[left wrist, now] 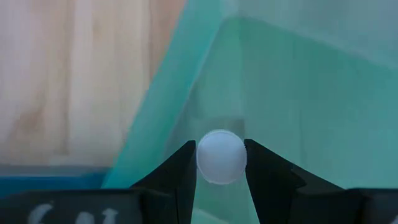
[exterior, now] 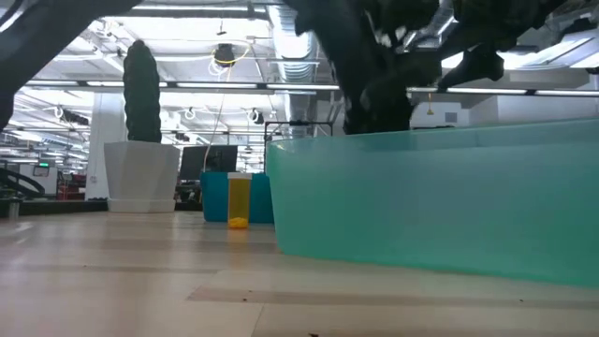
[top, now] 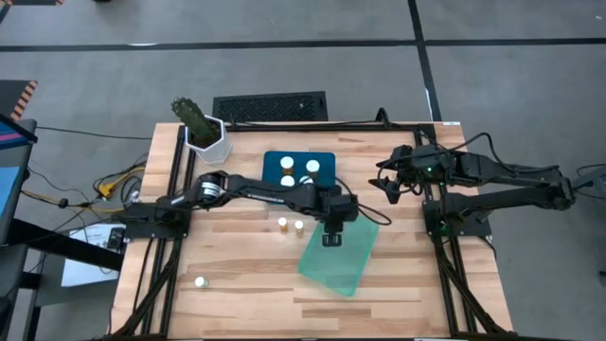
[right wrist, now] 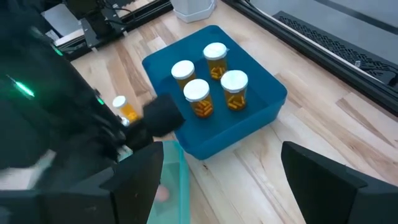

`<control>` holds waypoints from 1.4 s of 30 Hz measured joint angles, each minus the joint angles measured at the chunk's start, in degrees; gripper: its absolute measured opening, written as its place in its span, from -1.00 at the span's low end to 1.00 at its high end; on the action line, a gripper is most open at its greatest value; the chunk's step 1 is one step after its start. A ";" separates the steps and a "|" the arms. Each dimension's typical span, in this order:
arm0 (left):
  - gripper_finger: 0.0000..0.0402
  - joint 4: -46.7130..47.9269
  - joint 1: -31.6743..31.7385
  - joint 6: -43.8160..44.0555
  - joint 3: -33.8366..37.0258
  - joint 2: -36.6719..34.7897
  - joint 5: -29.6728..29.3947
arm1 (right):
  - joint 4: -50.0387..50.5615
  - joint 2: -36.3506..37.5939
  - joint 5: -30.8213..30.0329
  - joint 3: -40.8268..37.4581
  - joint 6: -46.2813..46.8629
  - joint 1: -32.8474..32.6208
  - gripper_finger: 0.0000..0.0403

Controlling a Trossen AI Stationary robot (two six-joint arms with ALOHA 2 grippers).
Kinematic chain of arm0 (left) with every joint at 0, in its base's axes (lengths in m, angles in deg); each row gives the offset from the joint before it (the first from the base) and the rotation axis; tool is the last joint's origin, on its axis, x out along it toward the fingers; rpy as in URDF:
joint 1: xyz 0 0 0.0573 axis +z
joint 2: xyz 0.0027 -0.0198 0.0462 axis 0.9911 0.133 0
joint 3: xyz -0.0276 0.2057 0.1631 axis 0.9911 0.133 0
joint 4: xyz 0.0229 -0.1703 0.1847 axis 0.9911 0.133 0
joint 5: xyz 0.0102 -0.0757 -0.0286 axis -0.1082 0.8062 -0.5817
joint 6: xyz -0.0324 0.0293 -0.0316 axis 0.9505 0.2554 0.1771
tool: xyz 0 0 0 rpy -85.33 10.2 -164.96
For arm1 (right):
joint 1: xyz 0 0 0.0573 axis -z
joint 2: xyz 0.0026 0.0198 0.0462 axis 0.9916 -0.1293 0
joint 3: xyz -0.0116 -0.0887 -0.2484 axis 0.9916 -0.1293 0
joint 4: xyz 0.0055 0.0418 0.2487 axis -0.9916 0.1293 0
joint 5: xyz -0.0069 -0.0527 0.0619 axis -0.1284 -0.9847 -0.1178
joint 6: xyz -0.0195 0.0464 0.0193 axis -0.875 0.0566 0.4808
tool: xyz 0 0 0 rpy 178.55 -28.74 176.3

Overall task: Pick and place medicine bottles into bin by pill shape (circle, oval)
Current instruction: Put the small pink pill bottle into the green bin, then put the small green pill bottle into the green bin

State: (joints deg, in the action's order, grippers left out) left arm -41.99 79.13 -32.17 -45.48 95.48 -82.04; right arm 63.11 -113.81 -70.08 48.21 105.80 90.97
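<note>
The left gripper [left wrist: 221,177] pinches a bottle [left wrist: 221,157] by its white cap, over the green bin [top: 338,252]. Two bottles [top: 290,225] stand just beside it (one more [top: 200,281] sits near the table's front). Farther back, four bottles [right wrist: 209,79] stand in the blue bin [right wrist: 261,106]. The right gripper [top: 386,186] waits, fingers spread.

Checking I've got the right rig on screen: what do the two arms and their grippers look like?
Both arms are dark, jointed and slim. The left arm has a silvery joint near its base; the right arm shows a small green light. Each gripper, left gripper and right gripper, has two flat black fingers.
</note>
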 joint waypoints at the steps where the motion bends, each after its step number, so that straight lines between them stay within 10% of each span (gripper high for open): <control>1: -0.44 -0.09 -0.08 -0.05 0.00 0.69 0.20 | 0.01 -0.01 0.00 0.00 0.00 0.00 0.66; 14: -0.41 -0.44 -0.95 -1.27 -0.07 1.03 -3.12 | 0.03 0.00 0.00 0.00 0.09 0.00 0.66; 28: 0.19 1.86 -1.28 -2.13 -2.38 1.10 -2.90 | 0.04 0.01 0.00 0.00 0.07 0.00 0.66; 42: 0.20 21.62 -1.04 -4.68 -15.53 -3.20 -3.27 | 0.06 0.01 -0.01 0.00 -0.04 0.00 0.66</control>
State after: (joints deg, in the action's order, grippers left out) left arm -20.37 78.08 -36.85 -61.01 92.28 -85.31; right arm 63.18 -113.80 -70.09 48.21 105.76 90.97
